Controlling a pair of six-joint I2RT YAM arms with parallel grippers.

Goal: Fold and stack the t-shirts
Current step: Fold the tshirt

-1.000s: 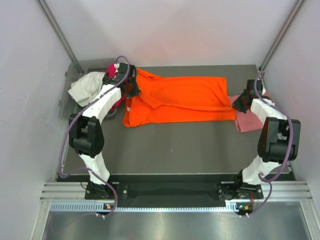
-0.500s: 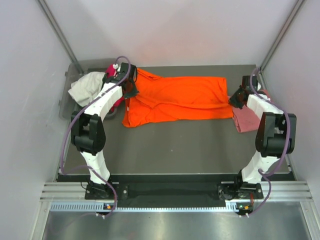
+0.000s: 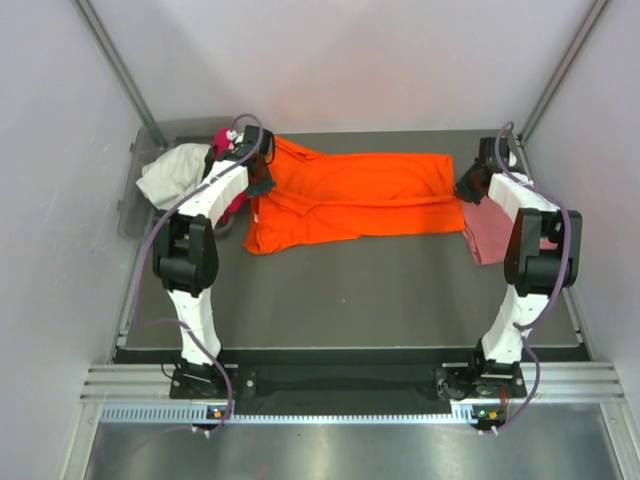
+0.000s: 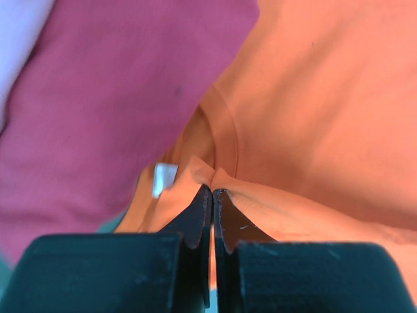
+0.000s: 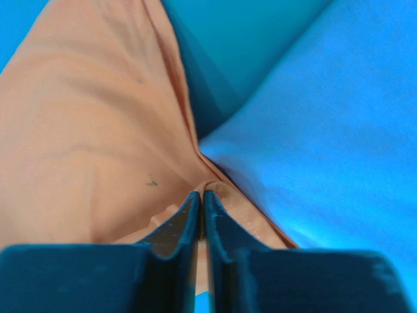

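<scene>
Top external, left claw [image 3: 258, 179], right claw [image 3: 467, 190] gripping orange t-shirt [image 3: 370, 195], shifted rearward

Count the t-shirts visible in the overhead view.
4: orange t-shirt spread across the far middle; salmon-pink t-shirt at the right edge; white t-shirt bunched over the grey bin, far left; magenta t-shirt beside it. More may be hidden in that pile.

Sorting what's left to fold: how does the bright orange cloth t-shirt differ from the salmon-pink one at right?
The bright orange t-shirt lies stretched long; the salmon-pink t-shirt is a small compact patch. The left pincer and right pincer pinch the orange one's ends; neither holds the pink. Both lie on the table.
</scene>
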